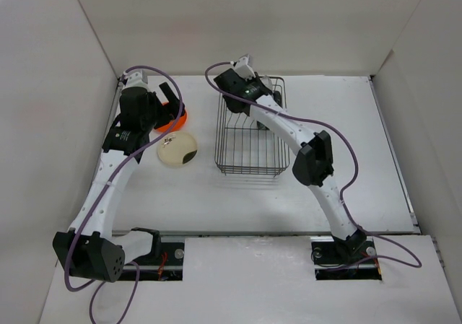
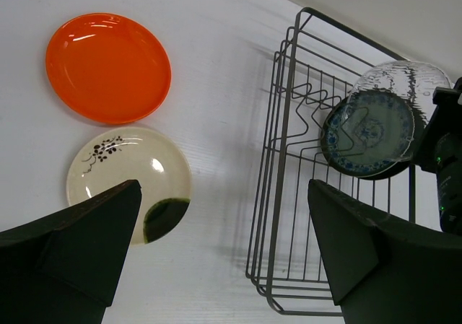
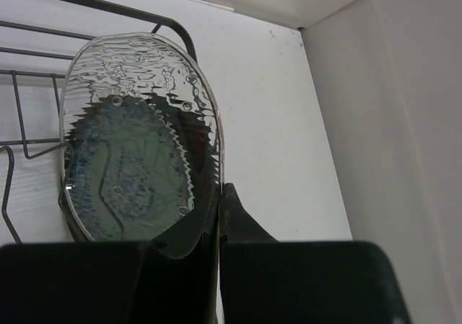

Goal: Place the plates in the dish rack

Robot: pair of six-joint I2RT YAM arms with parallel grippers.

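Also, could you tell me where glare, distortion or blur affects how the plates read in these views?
Left wrist: glare streaks on the orange plate, a bright spot on the cream plate. Right wrist: the rippled clear plate warps the patterned plate behind it. Top external: even light, faint shadow by the dish rack.

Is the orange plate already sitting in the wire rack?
No, the orange plate lies flat on the table next to the cream plate, outside the dish rack.

Robot lab cell, white panel walls [image 1: 43,122], bare tabletop [image 1: 346,158]
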